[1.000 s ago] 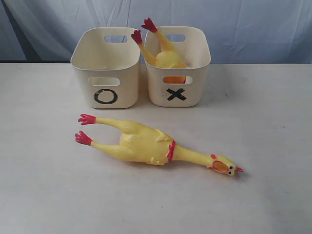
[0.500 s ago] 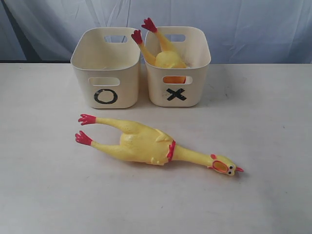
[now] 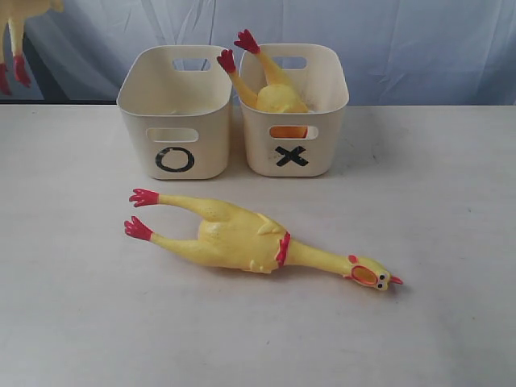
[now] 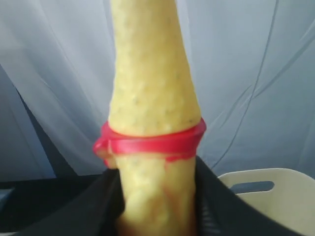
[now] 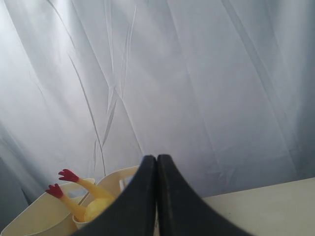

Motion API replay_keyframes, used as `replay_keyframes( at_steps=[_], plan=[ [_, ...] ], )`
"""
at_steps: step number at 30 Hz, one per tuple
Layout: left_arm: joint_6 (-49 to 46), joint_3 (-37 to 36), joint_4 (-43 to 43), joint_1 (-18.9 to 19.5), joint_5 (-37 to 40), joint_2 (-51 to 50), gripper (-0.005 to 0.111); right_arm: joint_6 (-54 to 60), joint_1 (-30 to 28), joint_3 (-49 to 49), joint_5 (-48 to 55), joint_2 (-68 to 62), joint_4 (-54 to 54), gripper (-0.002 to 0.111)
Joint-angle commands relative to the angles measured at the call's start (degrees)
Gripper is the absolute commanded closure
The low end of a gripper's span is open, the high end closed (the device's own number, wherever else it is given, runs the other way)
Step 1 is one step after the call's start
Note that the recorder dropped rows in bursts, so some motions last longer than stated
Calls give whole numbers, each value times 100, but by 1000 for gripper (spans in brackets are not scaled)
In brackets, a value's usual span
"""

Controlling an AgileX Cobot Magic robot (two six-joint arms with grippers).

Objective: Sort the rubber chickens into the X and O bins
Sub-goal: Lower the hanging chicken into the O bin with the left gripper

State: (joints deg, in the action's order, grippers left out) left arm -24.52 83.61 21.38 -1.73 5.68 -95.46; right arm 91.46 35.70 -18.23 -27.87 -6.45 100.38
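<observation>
A yellow rubber chicken point(image 3: 242, 238) lies flat on the table in front of the bins, its head toward the right. A second chicken point(image 3: 274, 93) stands head-down in the X bin point(image 3: 326, 121), red feet sticking up; it also shows in the right wrist view as a chicken point(image 5: 96, 206). The O bin point(image 3: 137, 121) beside it shows nothing inside. A third chicken point(image 3: 24, 6) hangs in the air at the far upper left, feet down. My left gripper point(image 4: 157, 196) is shut on that chicken point(image 4: 152, 88), just below its red neck band. My right gripper point(image 5: 156, 160) is shut and empty, raised near the bins.
The two bins stand side by side at the back of the pale table point(image 3: 435, 242), against a blue-grey curtain point(image 3: 419, 48). A cream bin point(image 4: 275, 196) shows past my left gripper; which one I cannot tell.
The hanging chicken's body and legs have come into the exterior view at the upper left. The chicken on the table, the bins and the right gripper have not moved.
</observation>
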Motion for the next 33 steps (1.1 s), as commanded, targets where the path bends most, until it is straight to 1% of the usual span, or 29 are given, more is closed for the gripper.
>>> replay_keyframes(
  at_steps=[1, 5, 9, 11, 13, 19, 26, 27, 28, 29, 30, 31, 32, 33],
  plan=[
    [6, 36, 683, -7, 33, 16, 107, 10, -28, 22, -33, 40, -44, 109],
    [-4, 45, 1342, -7, 252, 16, 107, 10, -28, 22, -33, 40, -44, 109],
    [-130, 58, 1725, -7, 379, 16, 107, 10, -28, 22, -33, 40, -44, 109],
    [-471, 99, 1969, -7, 572, 16, 107, 10, -28, 22, -33, 40, -44, 109],
    [-829, 155, 2393, -7, 788, 16, 107, 10, -28, 22, -33, 40, -44, 109],
    [-2391, 408, 3764, -7, 1291, 16, 107, 10, -28, 22, -33, 40, -44, 109],
    [-3099, 542, 4556, -7, 1610, -135, 107, 10, -28, 22, -33, 40, -44, 109],
    [-3531, 541, 5126, -7, 1831, -265, 107, 10, -28, 22, -33, 40, -44, 109],
    [-3763, 541, 5435, -7, 1941, -329, 107, 10, -28, 22, -33, 40, -44, 109],
    [-4379, 541, 5992, -7, 2131, -443, 107, 10, -28, 22, -33, 40, -44, 109],
    [-4725, 541, 6280, -7, 2195, -499, 107, 10, -28, 22, -33, 40, -44, 109],
    [-5214, 541, 6799, -7, 2271, -602, 107, 10, -28, 22, -33, 40, -44, 109],
    [-5399, 541, 6997, -7, 2290, -631, 107, 10, -28, 22, -33, 40, -44, 109],
    [-5833, 554, 7440, -7, 2377, -752, 107, 10, -28, 22, -33, 40, -44, 109]
  ],
)
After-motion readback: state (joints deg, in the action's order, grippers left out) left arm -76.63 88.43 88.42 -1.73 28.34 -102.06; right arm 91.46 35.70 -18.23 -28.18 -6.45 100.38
